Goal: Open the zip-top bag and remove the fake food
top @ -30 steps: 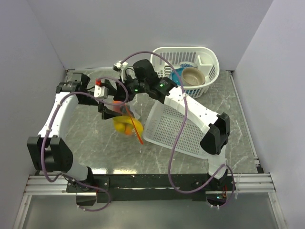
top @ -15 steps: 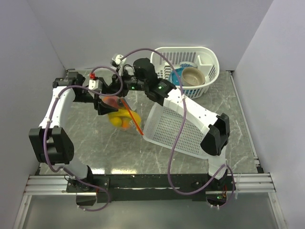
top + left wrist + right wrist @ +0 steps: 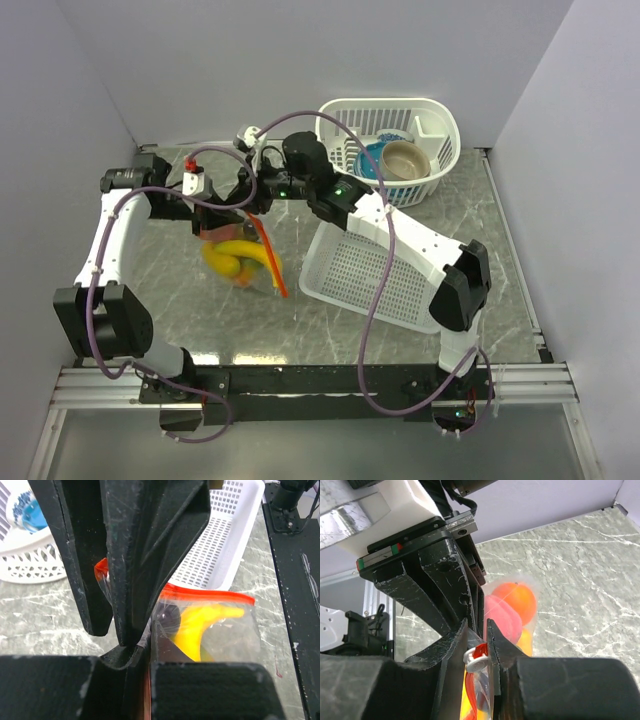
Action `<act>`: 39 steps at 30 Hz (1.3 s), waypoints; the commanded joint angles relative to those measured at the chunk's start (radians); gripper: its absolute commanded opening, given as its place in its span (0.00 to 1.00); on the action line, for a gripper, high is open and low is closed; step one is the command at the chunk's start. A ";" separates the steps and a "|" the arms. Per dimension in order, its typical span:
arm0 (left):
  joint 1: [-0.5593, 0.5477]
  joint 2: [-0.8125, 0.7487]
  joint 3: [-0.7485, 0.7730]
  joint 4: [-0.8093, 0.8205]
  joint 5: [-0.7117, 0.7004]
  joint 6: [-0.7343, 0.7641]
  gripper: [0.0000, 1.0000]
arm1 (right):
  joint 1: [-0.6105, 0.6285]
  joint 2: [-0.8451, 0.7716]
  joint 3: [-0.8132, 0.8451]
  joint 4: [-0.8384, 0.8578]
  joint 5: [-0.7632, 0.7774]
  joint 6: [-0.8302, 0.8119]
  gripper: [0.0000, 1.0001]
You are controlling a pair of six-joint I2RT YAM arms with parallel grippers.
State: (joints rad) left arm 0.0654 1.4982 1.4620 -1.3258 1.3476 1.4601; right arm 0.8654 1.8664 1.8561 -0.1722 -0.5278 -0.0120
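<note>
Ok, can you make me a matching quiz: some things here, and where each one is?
1 zip-top bag
2 banana
3 tan bowl
4 flat white tray

A in the far white basket
B resting on the table
C inside the zip-top bag
D pinched by left tool and right tool

Pairs: 1-D, 2-C, 3-A, 4-B

In the top view I had the bag (image 3: pixel 245 262) left of centre, with the food (image 3: pixel 232 252) inside it. The left gripper (image 3: pixel 147 680) and right gripper (image 3: pixel 479 642) met at its upper edge. The near basket (image 3: pixel 360 270) lay just right of the bag. The far basket (image 3: pixel 440 118) sat at upper right, with bowls (image 3: pixel 405 158) inside.
</note>
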 commanded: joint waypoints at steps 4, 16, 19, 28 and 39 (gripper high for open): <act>-0.007 -0.039 0.003 -0.050 0.005 0.005 0.09 | -0.011 -0.078 -0.057 0.141 0.061 0.010 0.30; 0.001 -0.112 -0.042 -0.050 -0.013 -0.023 0.09 | -0.031 -0.266 -0.434 0.446 0.204 0.047 0.81; 0.002 -0.108 -0.032 -0.050 -0.007 -0.038 0.09 | -0.031 -0.297 -0.475 0.476 0.171 0.060 0.76; 0.002 -0.107 -0.028 -0.050 0.002 -0.044 0.09 | -0.032 -0.311 -0.520 0.528 0.083 0.119 0.61; 0.004 -0.107 -0.032 -0.049 -0.002 -0.035 0.09 | -0.031 -0.286 -0.508 0.510 0.064 0.132 0.69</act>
State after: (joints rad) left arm 0.0650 1.4162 1.4193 -1.3331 1.3048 1.4197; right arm 0.8383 1.5883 1.3369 0.2951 -0.4576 0.1097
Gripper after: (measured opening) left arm 0.092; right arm 0.671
